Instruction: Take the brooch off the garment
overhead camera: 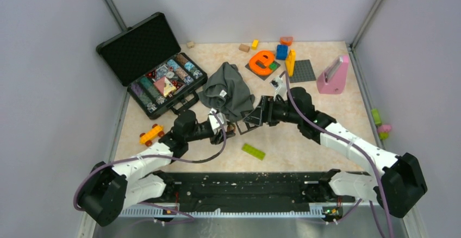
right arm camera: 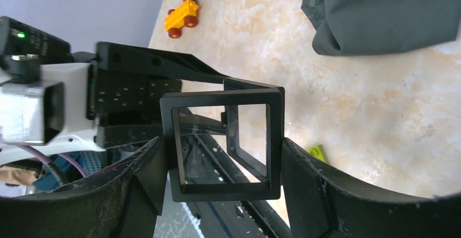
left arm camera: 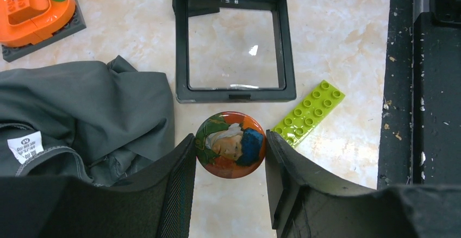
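Note:
The brooch (left arm camera: 230,145) is a small round orange-brown button with a painted portrait. My left gripper (left arm camera: 230,152) is shut on it, one finger on each side. It hangs over bare tabletop, just in front of the garment's edge and apart from it. The garment (left arm camera: 81,107) is a crumpled dark grey T-shirt with a white label (left arm camera: 24,145); in the top view it (overhead camera: 225,88) lies mid-table. My right gripper (right arm camera: 223,164) is shut on a black square hinged frame (right arm camera: 223,190) with clear film, held open just beyond the left gripper (overhead camera: 232,127).
An open black case (overhead camera: 149,64) of trinkets stands at the back left. An orange letter toy (overhead camera: 262,61), a grey baseplate (overhead camera: 301,70) and a pink block (overhead camera: 332,75) are at the back right. A green plate (overhead camera: 253,151) and a yellow toy car (overhead camera: 151,135) lie near the front.

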`<state>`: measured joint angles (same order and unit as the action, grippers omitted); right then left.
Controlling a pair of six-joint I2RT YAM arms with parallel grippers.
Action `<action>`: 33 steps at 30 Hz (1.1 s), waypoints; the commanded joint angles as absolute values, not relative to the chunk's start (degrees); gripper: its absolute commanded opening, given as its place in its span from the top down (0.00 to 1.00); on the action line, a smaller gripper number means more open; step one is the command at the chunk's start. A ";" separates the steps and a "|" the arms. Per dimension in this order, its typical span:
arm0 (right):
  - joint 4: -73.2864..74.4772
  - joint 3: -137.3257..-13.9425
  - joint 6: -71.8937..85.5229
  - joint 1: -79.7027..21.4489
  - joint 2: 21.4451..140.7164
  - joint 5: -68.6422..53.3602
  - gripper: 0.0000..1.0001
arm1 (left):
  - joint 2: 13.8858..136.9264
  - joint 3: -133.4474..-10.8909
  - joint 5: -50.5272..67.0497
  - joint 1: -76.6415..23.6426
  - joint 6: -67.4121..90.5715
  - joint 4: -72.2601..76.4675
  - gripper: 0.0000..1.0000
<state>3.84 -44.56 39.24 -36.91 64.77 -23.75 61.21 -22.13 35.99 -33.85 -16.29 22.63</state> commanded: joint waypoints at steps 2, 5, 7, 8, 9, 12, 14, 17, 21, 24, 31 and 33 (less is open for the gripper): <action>-2.71 -41.03 42.00 -35.85 65.10 -22.33 0.39 | 58.52 -22.35 37.93 -34.08 -15.10 26.39 0.79; -4.58 -39.59 42.48 -35.71 65.75 -21.07 0.39 | 57.83 -22.24 36.77 -34.06 -15.49 25.46 0.79; -7.94 -38.02 43.70 -35.68 66.47 -21.54 0.40 | 58.10 -22.32 37.34 -34.03 -15.60 25.42 0.79; -9.77 -37.28 44.48 -35.68 67.17 -21.84 0.40 | 58.50 -22.51 37.76 -34.05 -15.59 25.41 0.79; -11.77 -36.62 45.30 -35.68 67.63 -22.22 0.40 | 58.77 -22.77 38.01 -34.05 -15.64 25.35 0.79; -18.15 -34.91 47.83 -35.68 69.89 -23.51 0.40 | 59.44 -23.07 37.10 -34.08 -16.41 24.46 0.79; -20.86 -34.47 48.96 -35.68 71.58 -23.98 0.40 | 59.64 -23.03 36.12 -34.05 -16.87 24.03 0.79; -25.38 -33.75 50.88 -35.65 74.24 -25.90 0.41 | 60.44 -23.09 35.85 -34.06 -17.05 24.28 0.79; -28.77 -33.23 52.18 -35.81 76.59 -27.30 0.42 | 62.37 -23.99 36.64 -34.09 -17.14 23.77 0.79; -29.21 -33.22 52.03 -36.10 76.95 -27.53 0.42 | 62.90 -24.32 36.50 -34.09 -17.23 23.47 0.79; -30.32 -33.75 52.10 -37.53 78.72 -28.14 0.44 | 62.50 -24.30 36.18 -34.17 -17.38 23.49 0.79; -30.01 -33.91 51.78 -37.78 79.36 -27.89 0.45 | 62.00 -24.27 35.43 -34.13 -17.53 23.12 0.79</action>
